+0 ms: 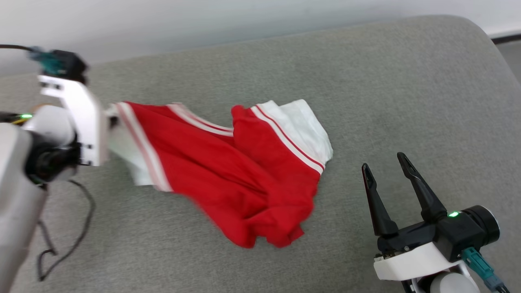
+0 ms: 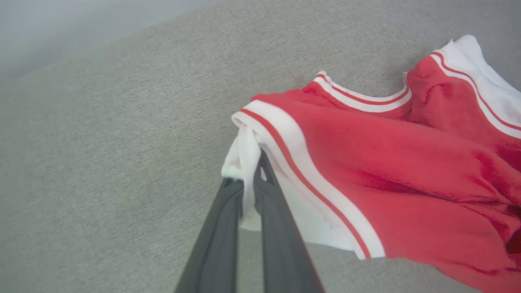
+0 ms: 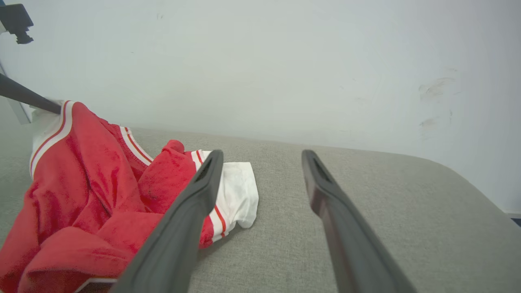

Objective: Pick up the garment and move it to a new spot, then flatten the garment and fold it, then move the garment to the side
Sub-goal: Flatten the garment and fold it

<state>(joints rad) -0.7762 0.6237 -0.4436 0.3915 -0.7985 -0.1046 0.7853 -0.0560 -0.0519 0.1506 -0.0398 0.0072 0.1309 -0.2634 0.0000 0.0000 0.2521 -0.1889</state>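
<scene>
On a grey cloth-covered bench before a pale wall: the garment, red with white short sleeves and red-and-white stripe trim, crumpled left of centre in the head view. At the upper right of the heap, one white sleeve lying flat on the cloth. Below it, the red body bunched in folds, its nearest edge rumpled toward the camera.

Near that view's left edge, the other white sleeve pinched in the left jaws, clenched tight on a fold of its fabric just beside the striped trim. In the right wrist view, that end of the garment held higher than the rest, red cloth sloping down from it to the heap. In the head view, the pale left arm blurred, with a black cable looping over the bench beneath it.

At lower right, the right jaws released and spread wide, grasping nothing, tips pointing up the view, to the right of the garment and clear of it.
</scene>
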